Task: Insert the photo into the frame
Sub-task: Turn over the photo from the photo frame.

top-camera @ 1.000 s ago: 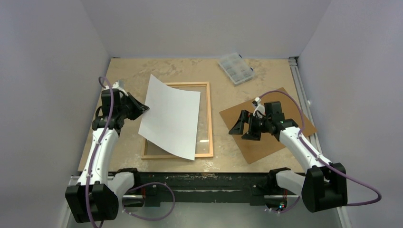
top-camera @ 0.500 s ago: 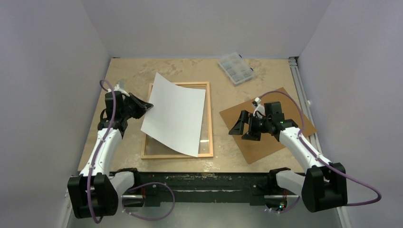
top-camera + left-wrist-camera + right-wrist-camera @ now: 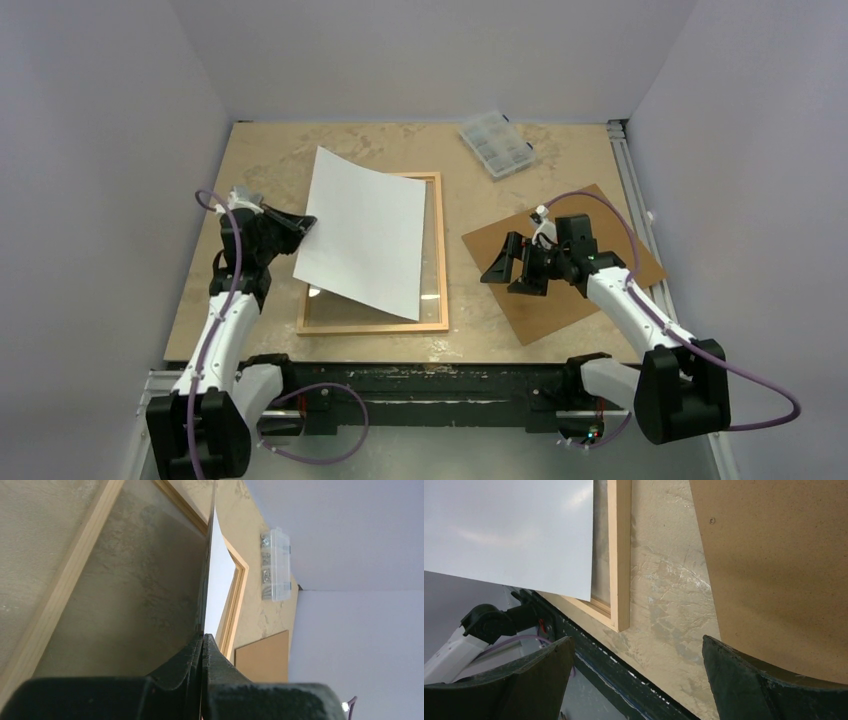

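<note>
The photo (image 3: 365,232) shows its plain white back and hangs tilted over the frame (image 3: 440,260), a thin light wooden rectangle lying flat on the table. My left gripper (image 3: 305,224) is shut on the photo's left edge. The left wrist view looks along the sheet (image 3: 217,580) edge-on from between the closed fingers (image 3: 220,665), with the frame (image 3: 235,610) below. My right gripper (image 3: 503,268) hovers open right of the frame, over the brown backing board (image 3: 580,280), holding nothing. In the right wrist view the photo (image 3: 514,535) overhangs the frame's corner (image 3: 619,580).
A clear plastic parts box (image 3: 495,143) sits at the back of the table. The brown backing board (image 3: 784,570) lies at the right. A black rail (image 3: 420,385) runs along the near edge, and walls close in on three sides.
My left gripper has barely moved, holding the photo, which is still about where it was over the frame. The right arm has not moved.
</note>
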You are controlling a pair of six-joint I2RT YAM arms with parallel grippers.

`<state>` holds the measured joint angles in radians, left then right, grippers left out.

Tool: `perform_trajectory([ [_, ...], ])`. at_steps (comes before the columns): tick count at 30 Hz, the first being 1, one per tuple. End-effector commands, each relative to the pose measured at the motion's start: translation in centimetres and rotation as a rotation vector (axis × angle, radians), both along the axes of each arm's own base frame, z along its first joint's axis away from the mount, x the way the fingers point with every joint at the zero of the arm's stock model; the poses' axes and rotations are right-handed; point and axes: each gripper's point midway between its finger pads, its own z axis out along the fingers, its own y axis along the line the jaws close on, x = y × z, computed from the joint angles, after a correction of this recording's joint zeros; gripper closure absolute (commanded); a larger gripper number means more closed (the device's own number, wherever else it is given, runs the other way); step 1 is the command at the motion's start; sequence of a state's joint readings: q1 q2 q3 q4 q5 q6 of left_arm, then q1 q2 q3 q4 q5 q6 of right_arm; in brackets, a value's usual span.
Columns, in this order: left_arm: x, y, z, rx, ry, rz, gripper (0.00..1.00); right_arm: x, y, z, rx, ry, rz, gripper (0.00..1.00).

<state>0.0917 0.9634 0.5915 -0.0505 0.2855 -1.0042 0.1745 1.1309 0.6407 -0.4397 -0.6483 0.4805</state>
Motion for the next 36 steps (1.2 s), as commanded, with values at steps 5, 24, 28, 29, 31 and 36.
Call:
perform_trajectory([
  [5,0.1,1.6,2.4,-0.018,-0.150,0.113,1.00,0.2,0.3,0.0,0.012,-0.010,0.014,0.02],
  [24,-0.1,-4.3,-2.9,-0.061,-0.037,-0.072,1.00,0.6,0.6,-0.5,0.023,0.002,0.023,0.03],
  [28,-0.8,-4.9,-3.8,-0.058,-0.018,-0.072,1.00,0.5,0.5,-0.7,0.020,0.004,0.020,0.03],
  [29,-1.0,-4.9,-4.1,-0.057,-0.008,-0.074,1.00,0.4,0.5,-0.7,0.021,0.005,0.019,0.03],
  [31,-1.3,-4.9,-4.6,-0.051,0.006,-0.075,1.00,0.3,0.5,-0.8,0.022,0.007,0.015,0.03],
  [36,-2.0,-4.2,-5.3,0.006,0.045,-0.063,0.89,0.2,0.4,-0.9,0.020,0.008,0.013,0.03],
])
